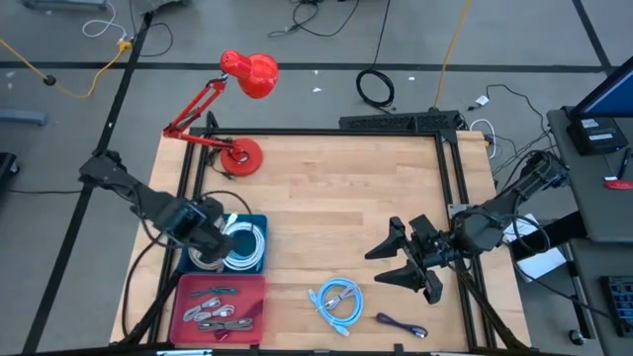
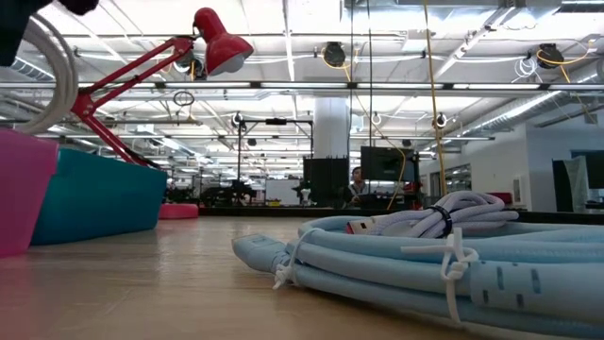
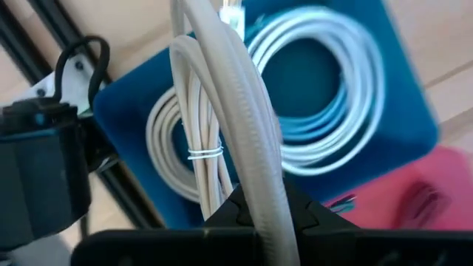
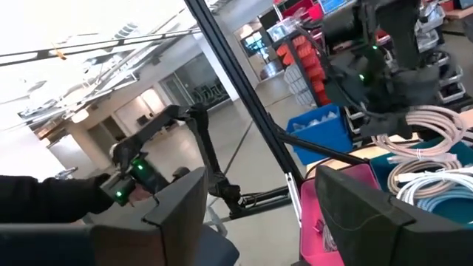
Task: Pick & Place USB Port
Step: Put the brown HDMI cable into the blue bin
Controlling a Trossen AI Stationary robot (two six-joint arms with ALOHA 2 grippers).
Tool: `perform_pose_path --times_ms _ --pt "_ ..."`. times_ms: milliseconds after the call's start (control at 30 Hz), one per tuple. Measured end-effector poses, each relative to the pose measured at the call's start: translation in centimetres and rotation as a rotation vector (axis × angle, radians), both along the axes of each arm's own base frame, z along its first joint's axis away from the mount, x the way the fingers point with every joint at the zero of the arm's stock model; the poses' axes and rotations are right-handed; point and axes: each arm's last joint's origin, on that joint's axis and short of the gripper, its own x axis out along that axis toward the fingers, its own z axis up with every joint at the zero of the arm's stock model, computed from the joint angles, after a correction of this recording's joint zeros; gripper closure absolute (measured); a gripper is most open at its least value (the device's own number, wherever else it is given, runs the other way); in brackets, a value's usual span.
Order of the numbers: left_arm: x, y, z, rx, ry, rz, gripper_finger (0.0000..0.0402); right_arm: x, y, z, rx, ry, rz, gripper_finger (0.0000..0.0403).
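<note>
The left gripper (image 1: 210,240) is clamping a white cable coil (image 3: 222,125) over the blue bin (image 1: 259,265) (right gripper (image 1: 420,259) is waiting, spread wide), probably needing release next.

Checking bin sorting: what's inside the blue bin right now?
Blue bin: a coil of white cable. The left pincer, shut on another white cable bundle, hangs over it, hiding part of the bin floor.

Colours on my counter (image 1: 336,198): pale wood grain.
Blue bin (image 1: 259,222), white cable coil (image 1: 235,244); pink bin (image 1: 252,287); light-blue cable (image 1: 336,300); red lamp (image 1: 247,74); purple cable (image 1: 401,324).
</note>
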Motion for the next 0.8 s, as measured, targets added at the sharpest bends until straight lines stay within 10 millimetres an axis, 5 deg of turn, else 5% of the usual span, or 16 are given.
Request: perform_pose_path --times_ms 400,800 --pt "1.3 -0.9 -3.6 0.028 0.201 -0.028 0.0398 0.0 0.1 -0.1 0.012 0.011 0.024 0.0161" --pt "0.6 -1.3 -7.5 0.026 0.416 -0.045 0.0398 0.0 0.1 -0.1 0.013 0.011 0.025 0.0161"
